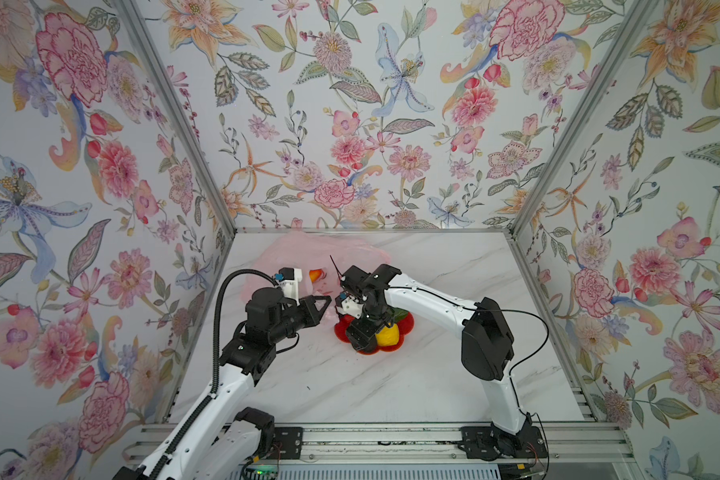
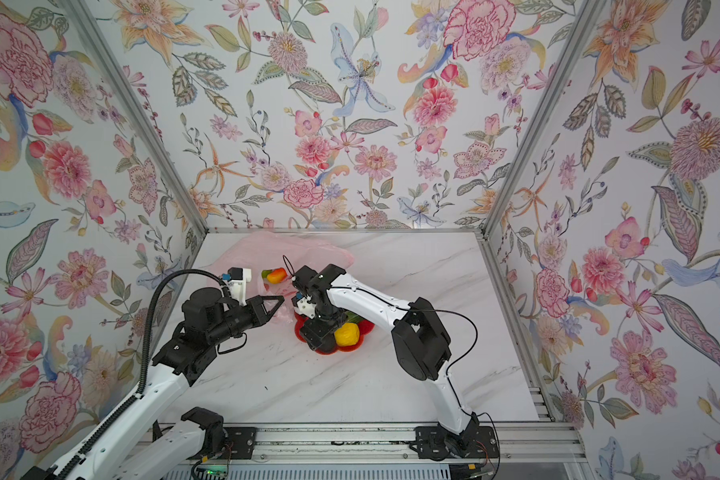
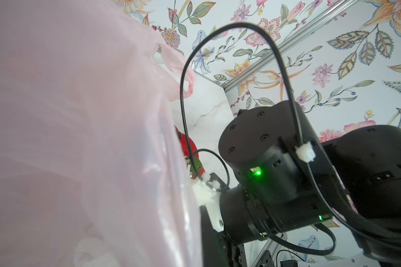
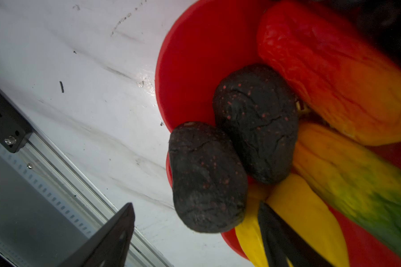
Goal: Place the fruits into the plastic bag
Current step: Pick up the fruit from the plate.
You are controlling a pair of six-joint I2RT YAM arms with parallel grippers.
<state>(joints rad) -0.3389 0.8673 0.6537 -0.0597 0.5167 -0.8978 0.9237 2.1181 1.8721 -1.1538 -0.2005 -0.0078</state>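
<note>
Left gripper [image 1: 327, 301] is clamped on the bag [image 1: 292, 253] rim beside the plate [image 4: 190, 69], where right gripper [image 4: 196, 205] hangs open astride an avocado [image 4: 206, 178]; next, I reckon, close and carry it bagward.

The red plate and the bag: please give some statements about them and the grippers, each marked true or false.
1. Two dark avocados lie on the red plate. True.
2. The yellow lemon is inside the plastic bag. False: it lies on the plate.
3. One orange-red fruit lies by the bag, apart from the plate. True.
4. The right gripper hangs far from the plate. False: it is over it, jaws open.
5. The left gripper is wide open. False: it is shut on the bag's edge.
</note>
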